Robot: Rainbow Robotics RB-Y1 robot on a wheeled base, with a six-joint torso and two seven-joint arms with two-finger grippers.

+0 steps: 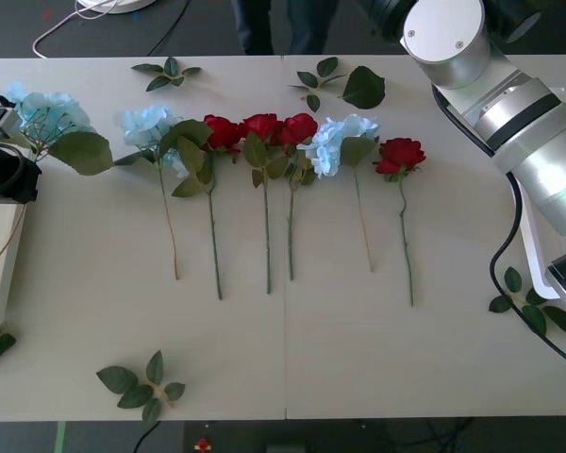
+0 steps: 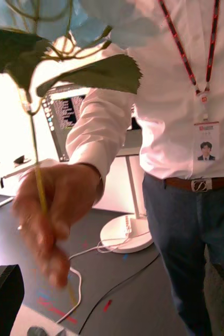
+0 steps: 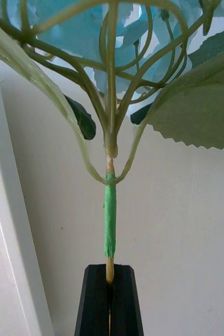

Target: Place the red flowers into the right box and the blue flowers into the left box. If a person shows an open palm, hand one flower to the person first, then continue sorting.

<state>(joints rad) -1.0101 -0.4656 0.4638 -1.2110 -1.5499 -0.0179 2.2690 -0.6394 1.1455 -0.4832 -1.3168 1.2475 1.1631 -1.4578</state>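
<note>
Red roses [image 1: 264, 126], pale-blue flowers [image 1: 340, 142]

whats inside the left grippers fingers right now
The left gripper is shut on the thin stem of a blue flower. The stem's lower end is covered between the black fingers. The head fans out above.

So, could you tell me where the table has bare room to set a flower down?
Bare: the near strip past the stem ends, right of the leaf sprig; also right of the lone red rose. Crowded: the middle row of roses and blue flowers.
</note>
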